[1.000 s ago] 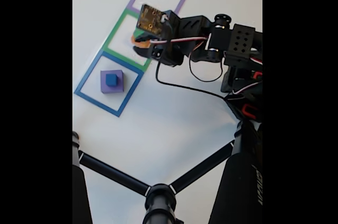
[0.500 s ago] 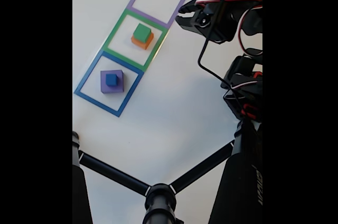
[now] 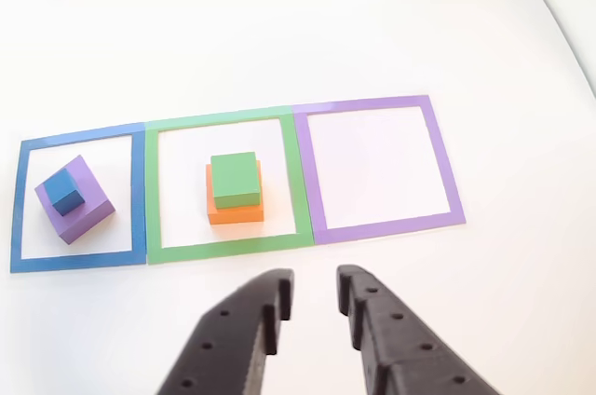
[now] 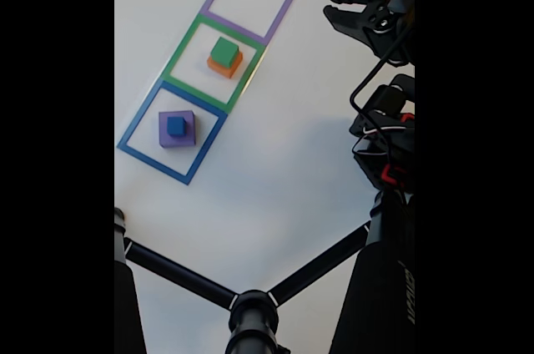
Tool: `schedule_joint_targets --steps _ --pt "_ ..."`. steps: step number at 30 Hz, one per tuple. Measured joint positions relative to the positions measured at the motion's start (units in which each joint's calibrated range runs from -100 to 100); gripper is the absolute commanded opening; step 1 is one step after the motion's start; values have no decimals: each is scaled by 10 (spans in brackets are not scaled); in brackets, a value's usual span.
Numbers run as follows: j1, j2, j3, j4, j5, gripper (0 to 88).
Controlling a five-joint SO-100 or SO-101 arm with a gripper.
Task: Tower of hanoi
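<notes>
Gripper: the black two-finger gripper (image 3: pixel 315 285) enters the other view from the bottom edge, jaws apart with bare table between the fingertips, holding nothing; in the fixed view it (image 4: pixel 331 2) sits at the upper right of the frame, well off to the right of the squares
Green cube: a green cube (image 3: pixel 234 179) rests on top of an orange block (image 3: pixel 235 211), the pair inside the green square outline (image 3: pixel 155 190) at the centre of the other view; in the fixed view the stack (image 4: pixel 224 53) lies in the middle square
Blue cube: a small blue cube (image 3: pixel 64 192) sits on a larger purple block (image 3: pixel 84 213) within the blue square outline (image 3: pixel 138 190) at the left of the other view; in the fixed view this stack (image 4: pixel 176 127) is in the lowest square, left of centre
Purple square: the purple outline (image 3: pixel 442 162) at the right of the other view holds only white table surface
Table: white tabletop (image 4: pixel 275 170)
Stand: black tripod legs (image 4: pixel 179 275) cross the bottom of the fixed view
Arm: black arm body with cables (image 4: pixel 388 137) along the right edge of the fixed view
</notes>
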Motion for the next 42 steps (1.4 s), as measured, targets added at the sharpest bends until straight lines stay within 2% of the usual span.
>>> schedule_joint_targets --steps 2,5,10,19,24,42 --pt "5 -3 35 -18 -2 223" --pt "5 -6 102 -69 -4 273" --pt "5 -5 239 -202 -4 298" --pt "2 13 513 -554 -5 306" --pt "-8 71 602 -740 -5 306" --pt "-51 416 735 -1304 -5 312"
